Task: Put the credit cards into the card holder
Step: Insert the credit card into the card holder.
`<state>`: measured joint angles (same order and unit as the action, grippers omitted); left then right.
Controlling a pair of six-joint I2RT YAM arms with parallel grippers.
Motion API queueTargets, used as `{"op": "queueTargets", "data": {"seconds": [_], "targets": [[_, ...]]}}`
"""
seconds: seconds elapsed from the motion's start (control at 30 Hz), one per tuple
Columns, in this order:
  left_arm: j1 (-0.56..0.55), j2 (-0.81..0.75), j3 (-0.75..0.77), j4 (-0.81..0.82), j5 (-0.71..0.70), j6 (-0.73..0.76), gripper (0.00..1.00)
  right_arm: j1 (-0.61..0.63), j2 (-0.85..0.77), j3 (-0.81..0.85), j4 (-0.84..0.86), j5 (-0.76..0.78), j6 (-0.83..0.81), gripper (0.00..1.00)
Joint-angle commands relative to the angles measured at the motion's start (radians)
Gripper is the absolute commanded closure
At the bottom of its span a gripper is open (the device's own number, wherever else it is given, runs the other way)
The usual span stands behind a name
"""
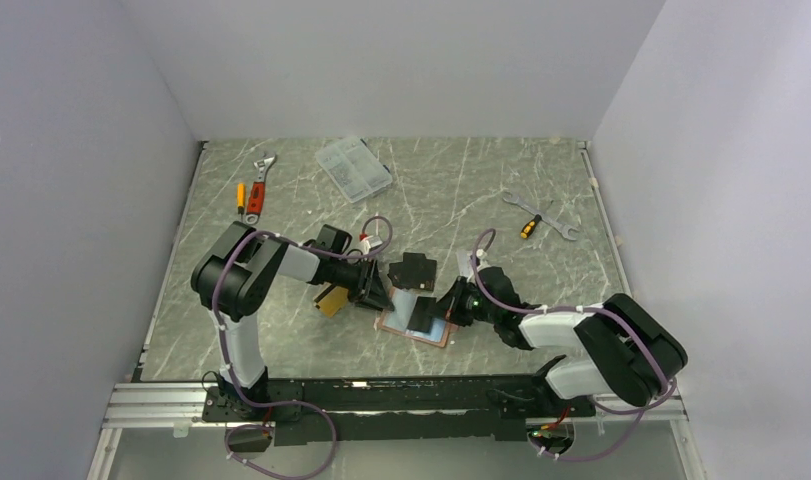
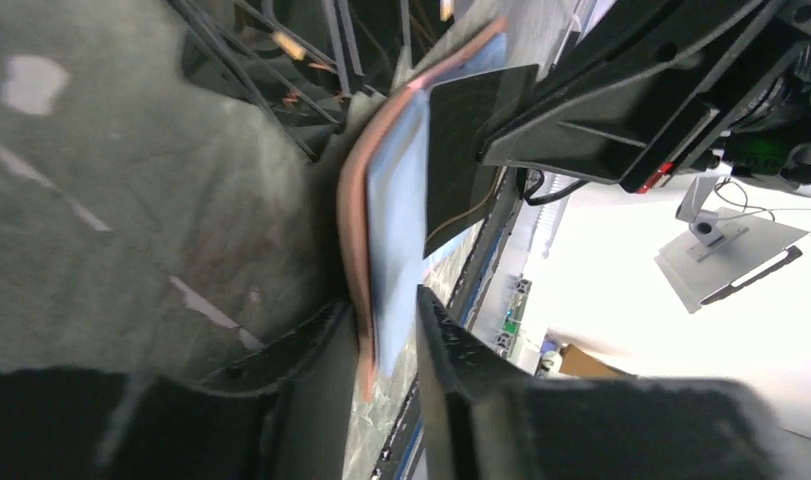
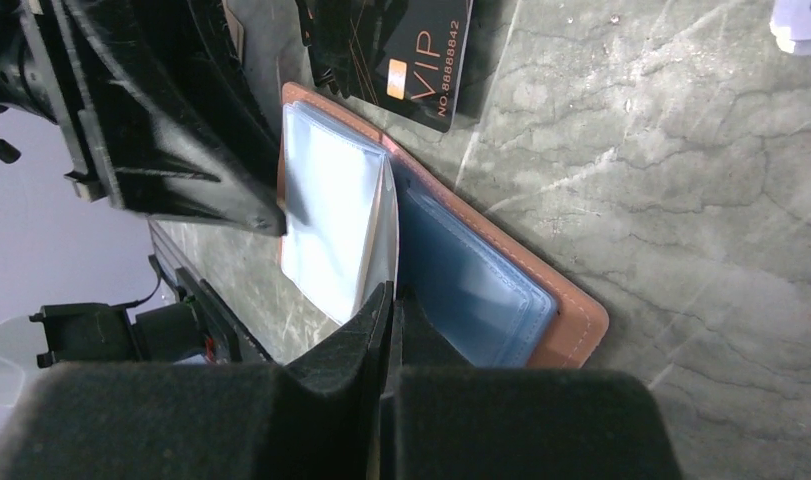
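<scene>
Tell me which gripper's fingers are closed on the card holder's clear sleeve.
The right gripper: its fingers pinch a clear sleeve of the open card holder. The left gripper has its fingers apart, one each side of the holder's pink edge.

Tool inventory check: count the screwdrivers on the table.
2. Left screwdriver lies beside the red-handled wrench; right screwdriver by the spanner. Others may be hidden.

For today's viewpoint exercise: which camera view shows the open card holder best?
Right wrist: the card holder lies open and close up, its clear sleeves plain to see. Top external shows it small and partly covered. Left wrist shows its pink edge and a blue sleeve, side-on, between the fingers of the left hand.
</scene>
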<state>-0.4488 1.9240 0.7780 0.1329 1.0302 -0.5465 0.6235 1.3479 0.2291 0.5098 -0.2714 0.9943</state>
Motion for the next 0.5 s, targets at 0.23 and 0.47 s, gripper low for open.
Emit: {"op": "queueTargets", "data": {"seconds": [0.23, 0.47], "targets": [[-0.022, -0.066, 0.003, 0.069, 0.053, -0.030, 0.47, 0.010, 0.071, 0.031, -0.030, -0.028, -0.045, 1.00], [-0.022, -0.007, 0.008, 0.046, 0.022, -0.021, 0.84, -0.003, 0.066, 0.019, -0.011, -0.050, -0.045, 1.00]]}}
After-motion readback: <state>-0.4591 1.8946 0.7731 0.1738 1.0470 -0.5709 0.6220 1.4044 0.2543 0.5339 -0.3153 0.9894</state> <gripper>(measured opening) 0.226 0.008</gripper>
